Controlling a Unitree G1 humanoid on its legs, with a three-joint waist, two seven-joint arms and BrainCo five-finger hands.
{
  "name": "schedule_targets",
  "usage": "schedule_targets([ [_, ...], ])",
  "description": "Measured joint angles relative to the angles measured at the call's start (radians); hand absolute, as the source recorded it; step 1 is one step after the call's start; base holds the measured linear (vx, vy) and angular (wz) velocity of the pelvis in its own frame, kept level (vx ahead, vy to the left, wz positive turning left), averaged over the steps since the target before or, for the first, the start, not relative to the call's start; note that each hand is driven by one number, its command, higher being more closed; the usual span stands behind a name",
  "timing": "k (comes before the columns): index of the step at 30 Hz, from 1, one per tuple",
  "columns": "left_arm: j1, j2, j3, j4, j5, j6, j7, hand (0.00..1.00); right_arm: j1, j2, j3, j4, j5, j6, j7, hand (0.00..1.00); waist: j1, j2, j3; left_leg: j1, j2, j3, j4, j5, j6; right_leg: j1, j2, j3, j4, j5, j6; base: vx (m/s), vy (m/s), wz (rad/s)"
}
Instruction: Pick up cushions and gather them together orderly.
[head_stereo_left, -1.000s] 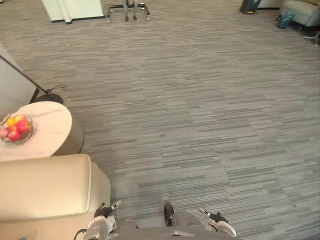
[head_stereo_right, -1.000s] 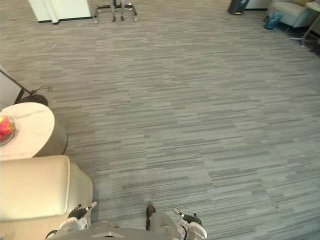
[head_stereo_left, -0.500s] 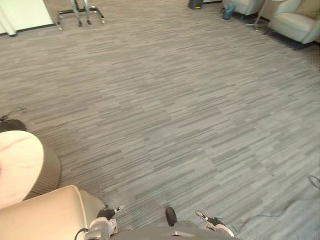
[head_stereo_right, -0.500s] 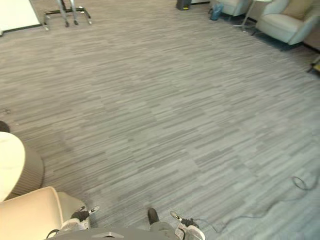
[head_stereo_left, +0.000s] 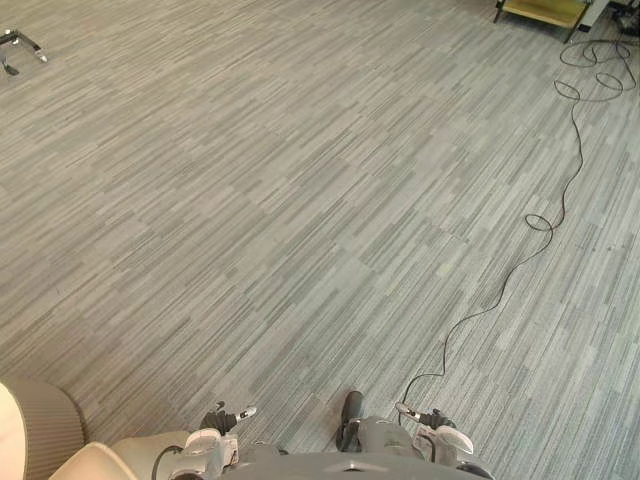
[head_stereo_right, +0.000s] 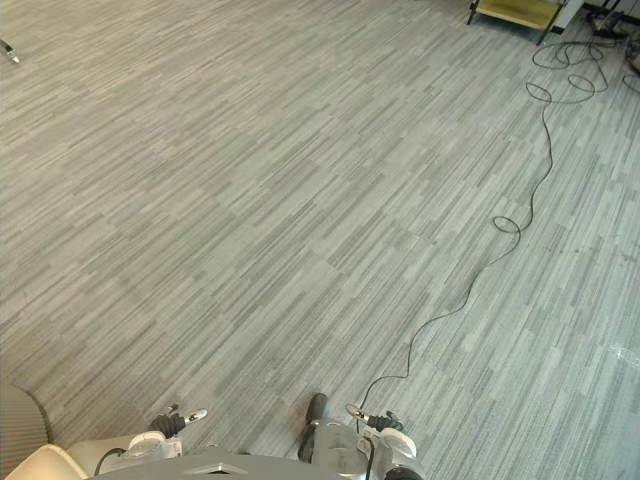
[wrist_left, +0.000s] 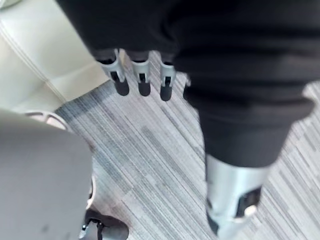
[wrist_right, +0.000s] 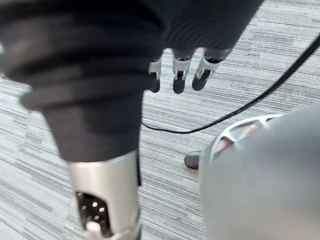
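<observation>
your left hand (wrist_left: 143, 76) hangs straight-fingered and empty beside a cream armchair (wrist_left: 42, 47); your right hand (wrist_right: 178, 75), fingers straight, holds nothing above grey carpet (head_stereo_left: 300, 200).

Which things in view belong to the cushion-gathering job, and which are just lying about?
Job: left hand and right hand, both open, holding nothing.
Lying about: armchair, side table, yellow stand, metal frame, carpet.
</observation>
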Motion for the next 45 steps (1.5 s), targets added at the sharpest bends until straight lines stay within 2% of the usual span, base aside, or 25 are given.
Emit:
schedule_targets([
  [4, 0.000, -0.001, -0.007, 0.000, -0.002, 0.001, 0.000, 0.00, -0.002, -0.013, -0.001, 0.015, 0.000, 0.001, -0.002, 0.00, -0.010, -0.004, 0.003, -0.001, 0.028, -0.022, 0.091, 0.005, -0.009, 0.021, 0.022, 0.058, -0.001, -0.035, 0.005, 0.06, -0.068, -0.39],
  [7, -0.007, -0.001, -0.010, -0.013, -0.001, 0.001, 0.001, 0.00, -0.001, -0.022, -0.001, 0.024, 0.001, 0.000, -0.003, 0.00, -0.013, -0.009, 0.011, -0.073, 0.072, -0.026, 0.337, 0.024, -0.008, 0.031, 0.032, 0.122, 0.003, -0.049, -0.003, 0.05, 0.026, -0.58],
  [8, -0.011, -0.001, -0.009, -0.021, -0.001, 0.000, 0.002, 0.00, -0.001, -0.025, 0.000, 0.025, 0.002, 0.000, -0.003, 0.00, -0.011, -0.014, 0.026, -0.129, 0.075, -0.083, 0.436, 0.017, 0.005, 0.030, 0.034, 0.155, 0.003, -0.050, -0.003, 0.05, 0.052, -0.67],
  [9, -0.012, -0.004, -0.008, -0.034, -0.001, 0.000, 0.002, 0.00, -0.014, -0.028, -0.002, 0.030, 0.002, 0.000, -0.004, 0.00, -0.006, -0.003, 0.037, -0.167, 0.036, -0.170, 0.448, -0.029, -0.012, 0.031, 0.034, 0.195, 0.002, -0.050, -0.004, 0.05, 0.089, -0.67],
  [11, -0.013, -0.009, -0.006, -0.049, -0.002, 0.000, 0.002, 0.00, -0.011, -0.041, -0.007, 0.034, 0.002, 0.002, -0.006, 0.00, -0.001, 0.002, 0.052, -0.222, -0.010, -0.243, 0.425, -0.074, -0.011, 0.038, 0.030, 0.239, -0.010, -0.050, -0.004, 0.06, 0.137, -0.65],
  [14, -0.013, -0.015, 0.001, -0.071, -0.002, -0.003, 0.001, 0.00, -0.006, -0.036, -0.028, 0.027, 0.007, 0.010, -0.015, 0.00, 0.012, 0.011, 0.062, -0.294, -0.034, -0.249, 0.312, -0.076, -0.006, 0.069, 0.010, 0.270, -0.038, -0.051, -0.004, 0.08, 0.161, -0.46],
  [18, -0.009, -0.045, 0.077, -0.095, -0.002, -0.004, 0.002, 0.00, 0.009, 0.003, -0.023, -0.050, 0.011, 0.009, -0.016, 0.00, 0.044, 0.016, 0.060, -0.359, -0.039, -0.329, 0.039, 0.052, -0.049, 0.089, 0.002, 0.352, -0.092, -0.062, 0.014, 0.15, 0.234, -0.68],
  [20, -0.009, -0.050, 0.093, -0.095, -0.003, -0.005, 0.003, 0.00, 0.002, 0.005, -0.022, -0.058, 0.011, 0.007, -0.016, 0.00, 0.058, 0.029, 0.050, -0.363, -0.040, -0.320, 0.046, 0.059, -0.028, 0.092, 0.015, 0.371, -0.075, -0.073, 0.031, 0.26, 0.242, -0.67],
  [21, -0.010, -0.044, 0.102, -0.098, -0.003, -0.011, 0.002, 0.00, 0.002, 0.015, -0.024, -0.070, 0.011, 0.007, -0.016, 0.00, 0.063, 0.015, 0.050, -0.372, -0.048, -0.317, 0.084, 0.038, -0.004, 0.062, 0.000, 0.370, 0.040, -0.110, 0.049, 0.33, 0.233, -0.35],
  [23, -0.003, -0.018, 0.107, -0.114, -0.009, -0.013, 0.003, 0.00, 0.014, 0.041, -0.022, -0.070, 0.011, 0.008, -0.016, 0.00, 0.069, -0.044, 0.036, -0.375, -0.102, -0.304, 0.136, 0.006, 0.043, 0.082, -0.044, 0.403, 0.092, -0.199, 0.094, 0.35, 0.221, -0.20],
  [25, 0.018, -0.008, 0.129, -0.123, -0.021, -0.013, 0.019, 0.00, 0.018, 0.067, -0.018, -0.086, 0.011, 0.003, -0.014, 0.00, 0.086, -0.075, 0.006, -0.388, -0.115, -0.236, 0.226, -0.063, 0.084, 0.020, -0.079, 0.457, 0.246, -0.296, 0.162, 0.31, 0.184, -0.53],
  [26, 0.025, -0.008, 0.132, -0.120, -0.022, -0.012, 0.020, 0.00, 0.018, 0.072, -0.011, -0.084, 0.011, 0.002, -0.013, 0.00, 0.089, -0.078, -0.006, -0.384, -0.120, -0.225, 0.230, -0.080, 0.090, 0.004, -0.086, 0.459, 0.283, -0.307, 0.180, 0.40, 0.188, -0.58],
  [28, 0.047, 0.006, 0.130, -0.116, -0.022, -0.007, 0.023, 0.00, 0.020, 0.083, 0.005, -0.086, 0.010, -0.001, -0.011, 0.00, 0.090, -0.080, -0.025, -0.342, -0.123, -0.186, 0.218, -0.106, 0.105, -0.059, -0.088, 0.461, 0.479, -0.312, 0.240, 0.34, 0.106, -0.45],
  [29, 0.060, 0.018, 0.119, -0.107, -0.022, 0.000, 0.023, 0.00, 0.020, 0.081, 0.007, -0.089, 0.009, -0.006, -0.007, 0.00, 0.084, -0.081, -0.025, -0.301, -0.130, -0.175, 0.215, -0.117, 0.121, -0.088, -0.087, 0.452, 0.617, -0.278, 0.306, 0.34, 0.062, -0.33],
  [31, 0.075, 0.030, 0.093, -0.092, -0.022, 0.008, 0.026, 0.00, 0.021, 0.072, 0.006, -0.086, 0.009, -0.008, -0.001, 0.00, 0.075, -0.083, -0.022, -0.223, -0.147, -0.178, 0.190, -0.134, 0.133, -0.106, -0.110, 0.424, 0.747, -0.192, 0.336, 0.48, 0.074, -0.16],
  [32, 0.080, 0.035, 0.077, -0.088, -0.022, 0.012, 0.028, 0.00, 0.021, 0.064, -0.003, -0.087, 0.009, -0.009, -0.001, 0.00, 0.058, -0.078, -0.017, -0.146, -0.153, -0.191, 0.148, -0.140, 0.135, -0.122, -0.138, 0.355, 0.849, -0.128, 0.312, 0.45, 0.043, 0.14],
  [33, 0.079, 0.037, 0.060, -0.086, -0.024, 0.012, 0.029, 0.00, 0.022, 0.058, -0.016, -0.086, 0.009, -0.009, -0.001, 0.00, 0.049, -0.068, -0.009, -0.072, -0.150, -0.216, 0.106, -0.141, 0.134, -0.141, -0.158, 0.274, 0.921, -0.173, 0.240, 0.54, 0.020, 0.19],
  [34, 0.076, 0.037, 0.056, -0.086, -0.025, 0.012, 0.029, 0.00, 0.020, 0.055, -0.022, -0.085, 0.009, -0.009, -0.001, 0.00, 0.047, -0.056, -0.002, -0.041, -0.145, -0.224, 0.084, -0.141, 0.134, -0.155, -0.161, 0.236, 0.941, -0.200, 0.201, 0.43, -0.034, 0.15],
  [35, 0.068, 0.035, 0.041, -0.085, -0.031, 0.013, 0.029, 0.00, 0.016, 0.045, -0.024, -0.085, 0.009, -0.008, -0.001, 0.00, 0.035, -0.050, 0.004, 0.030, -0.123, -0.235, 0.037, -0.141, 0.134, -0.190, -0.157, 0.148, 0.927, -0.263, 0.121, 0.53, -0.076, 0.13],
  [36, 0.062, 0.036, 0.040, -0.075, -0.033, 0.013, 0.029, 0.00, 0.019, 0.042, -0.024, -0.084, 0.009, -0.008, -0.001, 0.00, 0.024, -0.045, 0.007, 0.072, -0.098, -0.240, 0.025, -0.141, 0.134, -0.237, -0.150, 0.074, 0.866, -0.300, 0.077, 0.45, -0.095, 0.13],
  [38, 0.054, 0.039, 0.039, -0.058, -0.040, 0.013, 0.029, 0.00, 0.017, 0.035, -0.034, -0.086, 0.013, -0.013, 0.000, 0.00, 0.008, -0.046, 0.009, 0.114, -0.074, -0.258, 0.026, -0.141, 0.134, -0.319, -0.124, 0.020, 0.705, -0.295, 0.053, 0.56, -0.180, 0.11],
  [41, 0.043, 0.040, 0.032, -0.040, -0.039, 0.017, 0.028, 0.00, 0.020, 0.028, -0.033, -0.085, 0.012, -0.010, -0.001, 0.00, -0.012, -0.057, 0.016, 0.184, -0.062, -0.328, 0.025, -0.136, 0.124, -0.351, -0.074, 0.029, 0.265, -0.094, 0.053, 0.56, -0.216, 0.35],
  [42, 0.040, 0.052, 0.033, -0.040, -0.038, 0.016, 0.028, 0.00, 0.050, 0.033, -0.038, -0.076, 0.012, -0.007, -0.001, 0.00, -0.028, -0.091, 0.017, 0.222, -0.076, -0.387, 0.031, -0.117, 0.060, -0.297, -0.072, 0.062, 0.081, 0.222, -0.004, 0.68, -0.274, 0.44],
  [43, 0.023, 0.034, 0.034, -0.027, -0.037, 0.015, 0.028, 0.00, 0.032, 0.021, -0.051, -0.069, 0.014, -0.005, -0.001, 0.00, -0.023, -0.055, 0.029, 0.221, -0.059, -0.413, 0.040, -0.112, 0.041, -0.298, -0.052, 0.052, 0.105, 0.199, -0.026, 0.61, -0.239, 0.29],
  [45, -0.001, 0.007, 0.031, -0.017, -0.037, 0.007, 0.021, 0.00, -0.020, 0.018, -0.085, -0.044, 0.012, -0.006, -0.003, 0.00, -0.030, -0.050, 0.060, 0.203, -0.079, -0.483, 0.023, -0.118, 0.030, -0.311, -0.060, 0.085, 0.189, 0.127, -0.029, 0.48, -0.239, -0.14],
])
